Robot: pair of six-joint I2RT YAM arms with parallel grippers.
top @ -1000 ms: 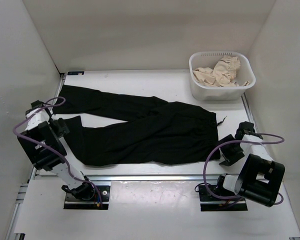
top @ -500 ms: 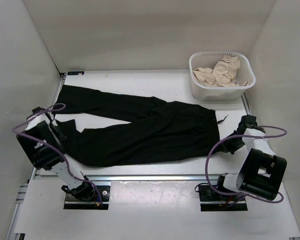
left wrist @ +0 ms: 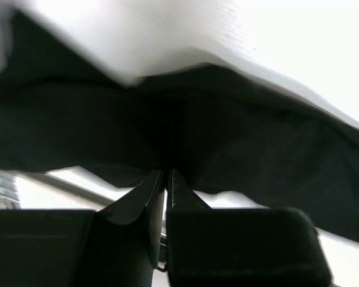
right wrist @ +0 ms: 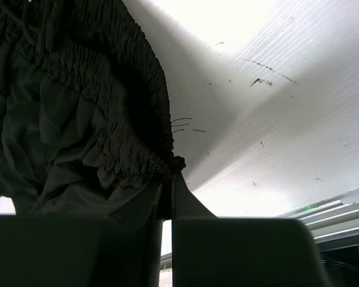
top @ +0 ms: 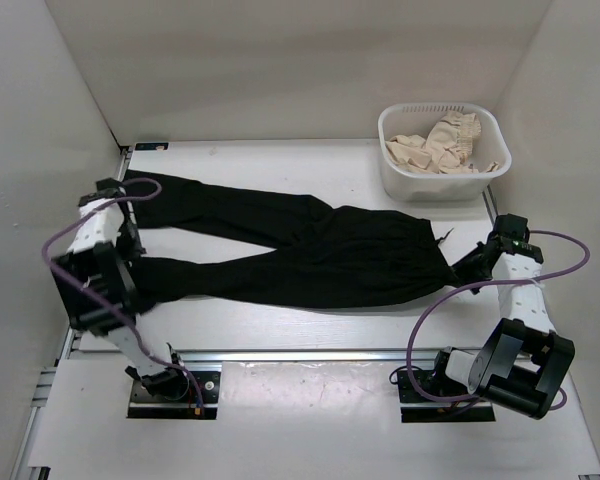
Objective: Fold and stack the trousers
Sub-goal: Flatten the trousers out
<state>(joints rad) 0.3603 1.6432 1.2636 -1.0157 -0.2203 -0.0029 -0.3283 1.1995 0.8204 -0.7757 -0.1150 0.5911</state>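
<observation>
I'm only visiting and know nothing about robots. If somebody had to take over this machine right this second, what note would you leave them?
Left gripper: shut on the trousers, at the leg end.
Right gripper: shut on the gathered waistband.
Trousers: stretched lengthwise across the table, legs to the left, waist to the right.
White basket holding beige garments: far right corner, apart from the trousers.
Done: both ends are gripped.
Left: no fold is made yet, so all the folding and the stacking remain.
</observation>
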